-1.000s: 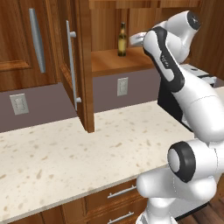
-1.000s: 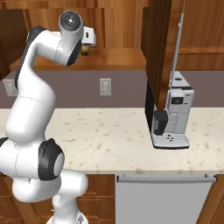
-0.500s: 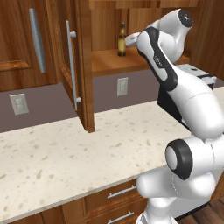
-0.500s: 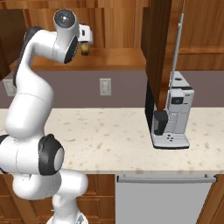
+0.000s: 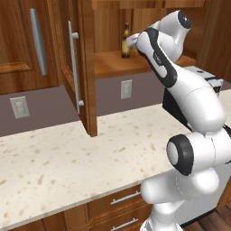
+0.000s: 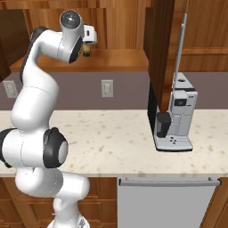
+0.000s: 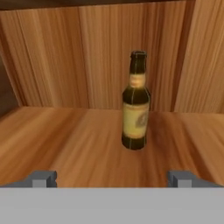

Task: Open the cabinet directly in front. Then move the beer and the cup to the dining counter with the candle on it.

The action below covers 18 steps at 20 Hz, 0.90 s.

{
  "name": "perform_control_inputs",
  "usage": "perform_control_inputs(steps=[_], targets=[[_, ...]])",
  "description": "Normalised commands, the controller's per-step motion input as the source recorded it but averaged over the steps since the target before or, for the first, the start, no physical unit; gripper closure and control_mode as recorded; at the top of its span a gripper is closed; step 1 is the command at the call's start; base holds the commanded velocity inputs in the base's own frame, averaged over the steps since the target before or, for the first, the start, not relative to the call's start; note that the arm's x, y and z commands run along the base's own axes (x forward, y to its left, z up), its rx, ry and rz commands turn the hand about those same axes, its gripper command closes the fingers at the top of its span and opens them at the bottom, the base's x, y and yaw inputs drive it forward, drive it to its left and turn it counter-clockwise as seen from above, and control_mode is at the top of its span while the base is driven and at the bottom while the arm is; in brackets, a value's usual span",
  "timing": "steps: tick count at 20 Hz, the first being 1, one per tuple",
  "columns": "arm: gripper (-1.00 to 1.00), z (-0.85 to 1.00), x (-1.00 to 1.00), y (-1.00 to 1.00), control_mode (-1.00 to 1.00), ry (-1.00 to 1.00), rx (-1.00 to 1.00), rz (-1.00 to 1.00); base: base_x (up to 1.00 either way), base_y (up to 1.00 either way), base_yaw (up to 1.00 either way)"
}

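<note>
The cabinet stands open, its door (image 5: 85, 67) swung out toward me with the long metal handle (image 5: 72, 67) on its face. On the wooden shelf (image 7: 87, 144) inside stands the beer (image 7: 135, 105), a dark brown bottle with a pale label, upright near the back wall. My gripper (image 7: 113, 178) is open, a short way in front of the bottle and level with its middle, nothing between the fingertips (image 7: 43, 178). From the left base the gripper (image 5: 131, 42) sits just right of the beer (image 5: 126, 41). The cup, the candle and the dining counter are out of view.
A beige speckled countertop (image 5: 90, 153) backed by a wall with outlets runs below the cabinet, drawers under it. A coffee machine (image 6: 173, 120) stands on it under the right-hand open door (image 6: 160, 40). A closed cabinet door (image 5: 22, 45) is at the left.
The hand has moved deeper into the cabinet, closer to the beer. The jaws stayed open and the bottle has not moved.
</note>
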Motion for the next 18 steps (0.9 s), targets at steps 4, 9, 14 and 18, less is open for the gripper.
perform_control_inputs(steps=[4, 9, 14, 18], targets=[[-1.0, -0.04, 0.46, 0.0, -1.0, 0.0, 0.0, 0.0, 0.0, 0.0, 0.0], [-1.0, -0.04, 0.49, 0.0, -1.0, 0.0, 0.0, 0.0, 0.0, 0.0, 0.0], [-1.0, -0.02, 0.51, 0.0, -1.0, 0.0, 0.0, 0.0, 0.0, 0.0, 0.0], [-1.0, -0.01, 0.41, 0.0, -1.0, 0.0, 0.0, 0.0, 0.0, 0.0, 0.0]])
